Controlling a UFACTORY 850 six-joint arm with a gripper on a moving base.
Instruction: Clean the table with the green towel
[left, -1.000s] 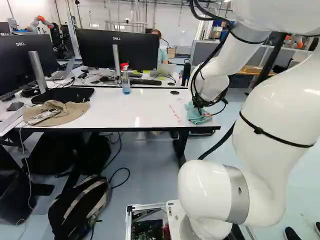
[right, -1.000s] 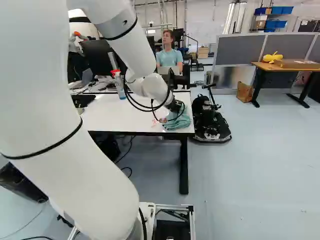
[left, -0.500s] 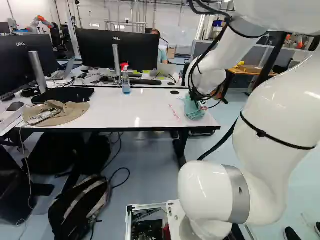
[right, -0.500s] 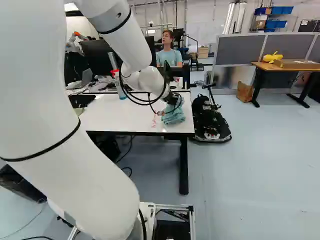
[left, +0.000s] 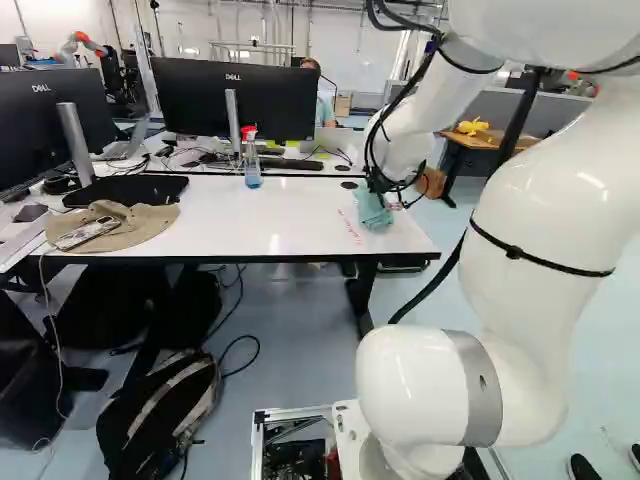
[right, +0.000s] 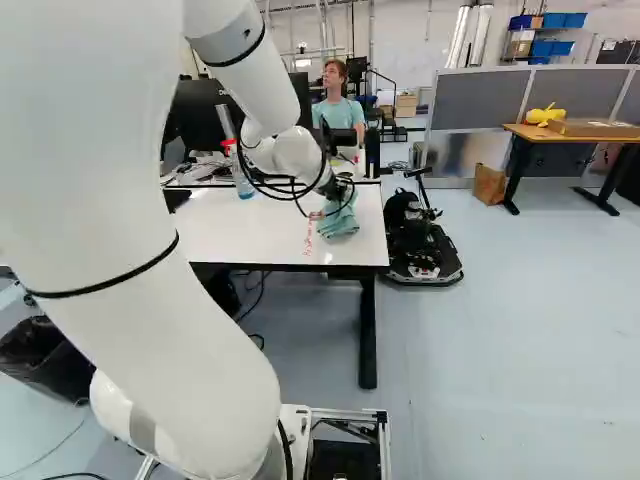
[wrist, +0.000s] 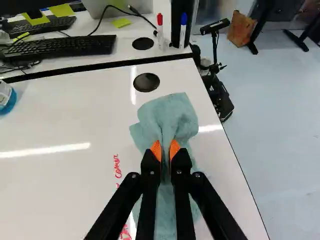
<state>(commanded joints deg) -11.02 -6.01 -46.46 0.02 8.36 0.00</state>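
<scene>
Two pads (wrist: 156, 149) of the gripper (right: 340, 188), nearly together, pinch the green towel (wrist: 167, 117) on the table (wrist: 65, 115) near a grommet (wrist: 146, 82). The left base view shows the whole spray bottle (left: 252, 165), blue liquid inside; the wrist view, part.

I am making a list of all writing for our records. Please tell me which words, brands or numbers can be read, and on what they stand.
"Corner", or perhaps "Comer": red handwriting on the white table.
More red writing there, partly hidden by the gripper: not readable.
Dark monitors: brand lettering, not quoted here.
Keys of the keyboard: too small to read.
</scene>
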